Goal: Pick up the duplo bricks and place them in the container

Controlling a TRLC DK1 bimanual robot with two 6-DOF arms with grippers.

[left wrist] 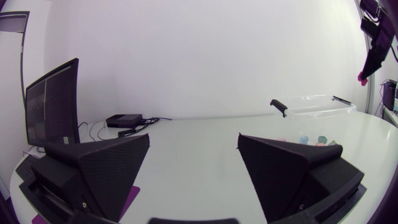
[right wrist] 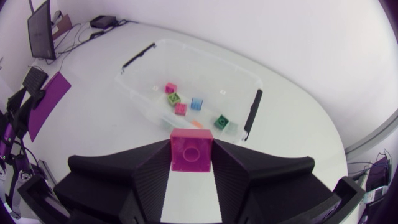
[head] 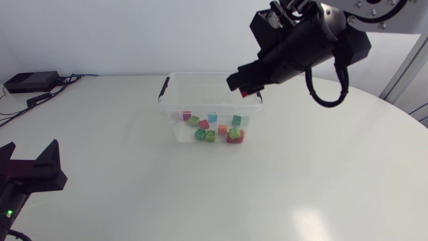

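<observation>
Right wrist view: my right gripper [right wrist: 191, 163] clamps a magenta brick [right wrist: 191, 147] above the container [right wrist: 214, 74], barely visible in head view; my left gripper [left wrist: 194, 148] gapes empty.

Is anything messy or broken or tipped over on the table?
No, nothing stands out. The container sits upright, with the loose bricks all inside it and none spilled on the table. The right gripper holds a pink brick above the container. The left gripper rests open, off to the side.

My head view looked down on desk [head: 301, 187]; left wrist low across it; right wrist over container [head: 171, 111], shared by all.
</observation>
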